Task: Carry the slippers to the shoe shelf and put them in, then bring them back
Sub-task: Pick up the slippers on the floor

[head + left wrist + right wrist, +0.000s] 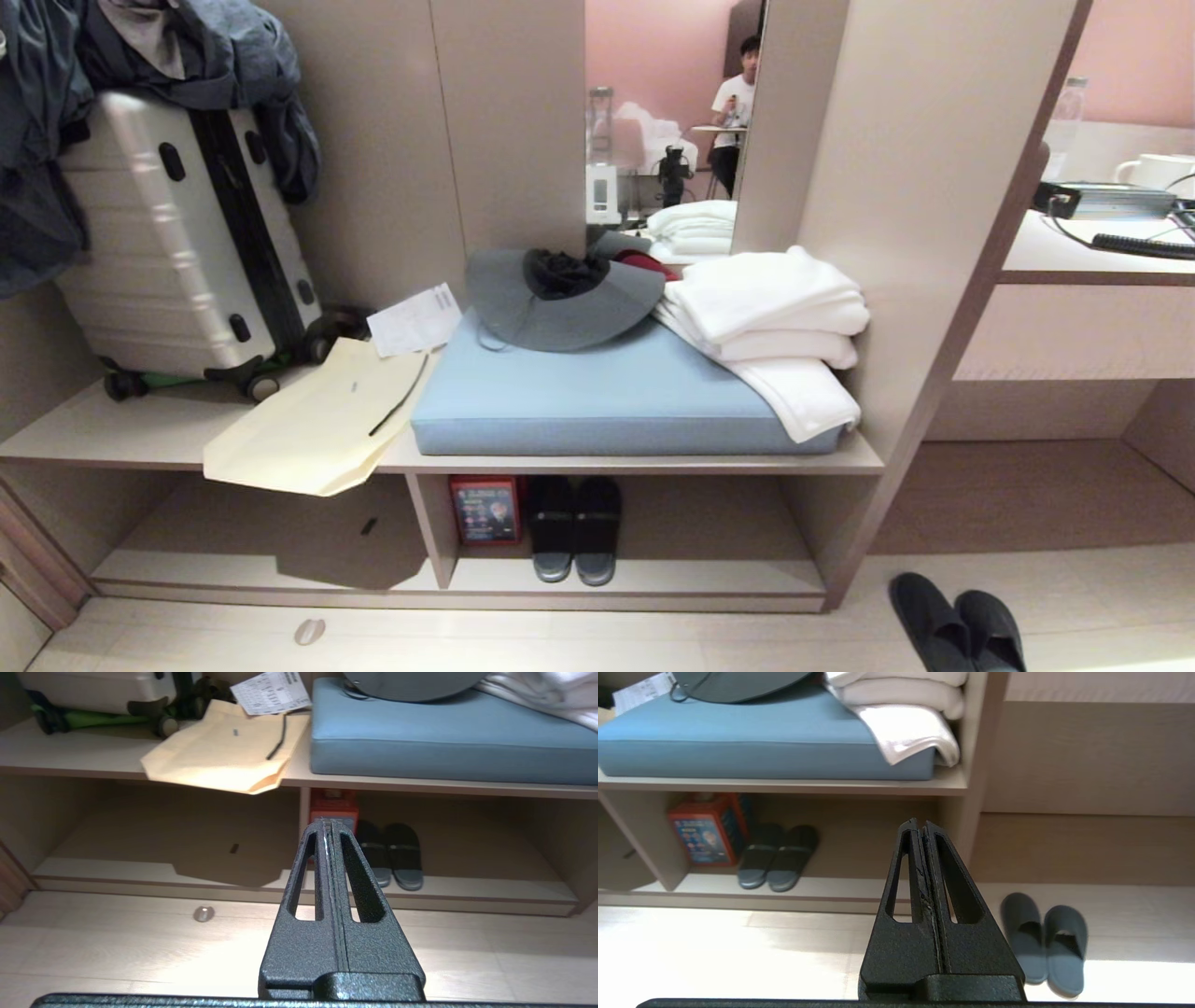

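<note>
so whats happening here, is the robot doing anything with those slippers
Nothing is being handled right now. The black slippers sit side by side in the shoe shelf, right of the upright divider, beside a red box. The left gripper and right gripper are both shut and empty, held off the floor in front of the unit. A second dark pair lies on the floor to the right.

Both grippers' textured black fingers (pixel 327 868) are triangular with slotted cutouts.
</note>
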